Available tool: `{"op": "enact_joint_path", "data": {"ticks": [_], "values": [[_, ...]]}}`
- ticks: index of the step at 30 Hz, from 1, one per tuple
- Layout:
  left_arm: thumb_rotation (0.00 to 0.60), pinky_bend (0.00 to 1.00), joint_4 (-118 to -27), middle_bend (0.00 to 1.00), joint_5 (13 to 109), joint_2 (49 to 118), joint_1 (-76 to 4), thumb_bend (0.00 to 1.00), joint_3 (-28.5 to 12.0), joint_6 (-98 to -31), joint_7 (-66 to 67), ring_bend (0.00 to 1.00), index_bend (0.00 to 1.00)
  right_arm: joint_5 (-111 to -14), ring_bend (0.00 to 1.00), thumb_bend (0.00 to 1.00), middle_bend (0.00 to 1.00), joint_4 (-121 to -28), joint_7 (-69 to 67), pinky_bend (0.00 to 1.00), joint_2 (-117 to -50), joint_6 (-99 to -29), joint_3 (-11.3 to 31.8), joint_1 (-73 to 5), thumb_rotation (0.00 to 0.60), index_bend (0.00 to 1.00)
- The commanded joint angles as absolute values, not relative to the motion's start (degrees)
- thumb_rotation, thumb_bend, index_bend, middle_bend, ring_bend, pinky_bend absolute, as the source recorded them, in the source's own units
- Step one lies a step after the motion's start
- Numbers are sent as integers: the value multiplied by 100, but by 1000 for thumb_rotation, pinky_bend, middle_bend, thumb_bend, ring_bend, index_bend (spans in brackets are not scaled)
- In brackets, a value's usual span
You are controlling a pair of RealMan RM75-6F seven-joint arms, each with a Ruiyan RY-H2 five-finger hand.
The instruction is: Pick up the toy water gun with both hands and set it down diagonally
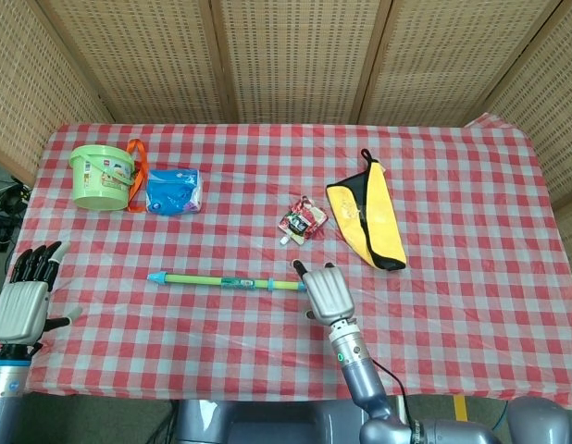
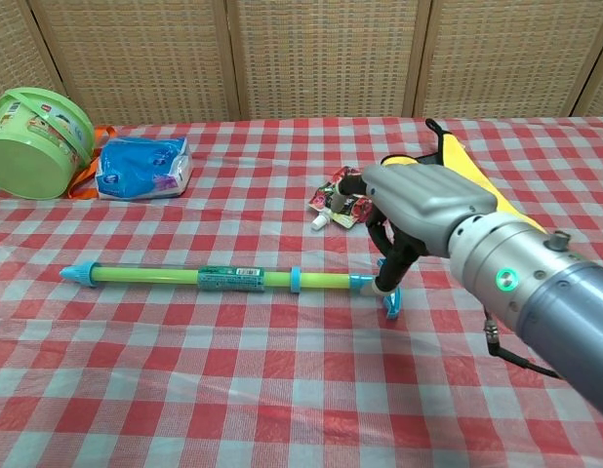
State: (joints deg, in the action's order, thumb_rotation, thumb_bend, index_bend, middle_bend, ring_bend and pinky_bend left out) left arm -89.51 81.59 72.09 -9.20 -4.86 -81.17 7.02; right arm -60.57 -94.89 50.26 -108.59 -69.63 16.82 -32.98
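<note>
The toy water gun (image 1: 226,281) (image 2: 223,278) lies flat and roughly level across the middle of the checked table, a green tube with a blue tip at the left and a blue T-handle (image 2: 390,302) at the right. My right hand (image 1: 328,290) (image 2: 419,207) is over that handle end, palm down, its dark fingers (image 2: 385,261) bent but still above the handle. They have not yet closed around it. My left hand (image 1: 24,303) hovers off the table's near left corner, fingers spread, holding nothing; only the head view shows it.
A green pail (image 1: 103,176) (image 2: 33,141) and a blue packet (image 1: 173,191) (image 2: 140,168) sit at the back left. A red pouch (image 1: 303,220) (image 2: 352,200) and a yellow bag (image 1: 367,222) (image 2: 477,210) lie just behind the handle end.
</note>
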Motion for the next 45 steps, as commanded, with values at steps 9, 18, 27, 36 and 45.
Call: {"op": "enact_joint_path", "data": {"ticks": [9,18,27,36,45], "values": [[600,0,-8900,0,8067,7207,-983,69,-516,-8006,614,0,0,-5574,844,344,908,-8851,5088,538,-11356,-6870,1821,-3738,600,380],[600,0,-8859,0,7987,7195,-1009,69,-534,-7943,541,0,0,-5373,876,472,945,-8393,4997,557,-11578,-6723,1900,-4045,600,432],[600,0,-8807,0,7931,7219,-1053,69,-521,-7841,529,0,0,-5003,883,479,952,-7828,4996,558,-11724,-6513,2011,-4300,600,441],[600,0,-8788,0,7869,7250,-1073,69,-527,-7815,600,0,0,-4659,903,507,974,-7445,5001,570,-11703,-6408,2043,-4427,600,499],[600,0,-8805,0,7885,7270,-1081,69,-505,-7830,658,0,0,-4578,911,508,983,-7343,4870,573,-11680,-6413,1949,-4445,600,558]]}}
